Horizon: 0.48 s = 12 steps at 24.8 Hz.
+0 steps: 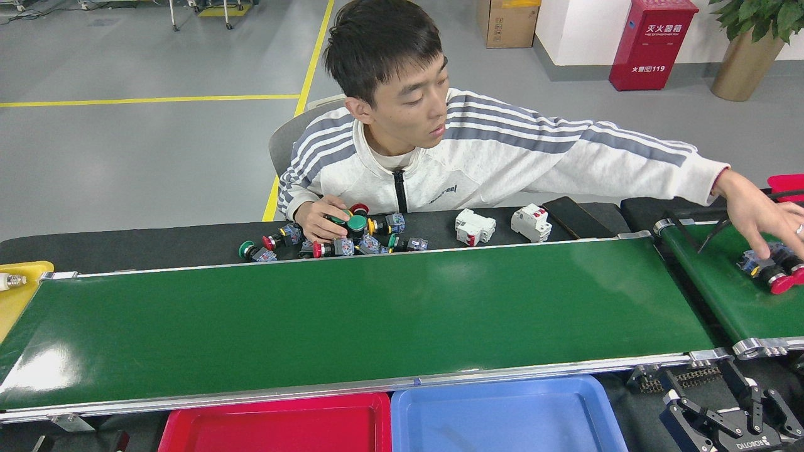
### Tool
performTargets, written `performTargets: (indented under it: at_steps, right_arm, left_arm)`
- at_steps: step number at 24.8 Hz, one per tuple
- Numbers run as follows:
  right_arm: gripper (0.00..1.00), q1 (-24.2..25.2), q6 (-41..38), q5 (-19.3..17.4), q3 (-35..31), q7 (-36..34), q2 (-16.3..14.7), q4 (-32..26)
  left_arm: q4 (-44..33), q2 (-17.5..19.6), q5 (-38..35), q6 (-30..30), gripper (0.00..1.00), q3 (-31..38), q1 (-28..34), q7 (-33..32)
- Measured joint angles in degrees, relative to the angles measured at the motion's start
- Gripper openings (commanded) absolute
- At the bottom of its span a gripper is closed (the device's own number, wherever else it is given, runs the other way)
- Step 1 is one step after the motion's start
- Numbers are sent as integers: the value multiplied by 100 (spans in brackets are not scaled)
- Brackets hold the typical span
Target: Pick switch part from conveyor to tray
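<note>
Right gripper (722, 419) is seen bottom right w/ fingers (689, 411) spread, nothing pinched. Switch part (776, 271) is held by person's hand (763, 220) on narrow belt (722, 282), well beyond fingers.

One person (427, 150) sits behind two green belts: the conveyor (352, 314) and a narrower belt (722, 289). Two trays lie in front, one red (276, 427), one blue (502, 414). Two white breakers (502, 225) stand on the table. About nine push-button switches (333, 238) lie in a heap; the exact number is unclear
</note>
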Motion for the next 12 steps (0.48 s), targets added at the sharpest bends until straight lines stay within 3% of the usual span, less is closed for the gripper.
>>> performTargets:
  at_steps: [5,12]
  right_arm:
    - [100,-17,8,250,6,28,127,-2]
    - [100,-87,23,284,81,270,187,-3]
  left_arm:
    - [23,-6,4,2,100,5,1,0]
    - [21,-9,75,18,100,172,-18,-12]
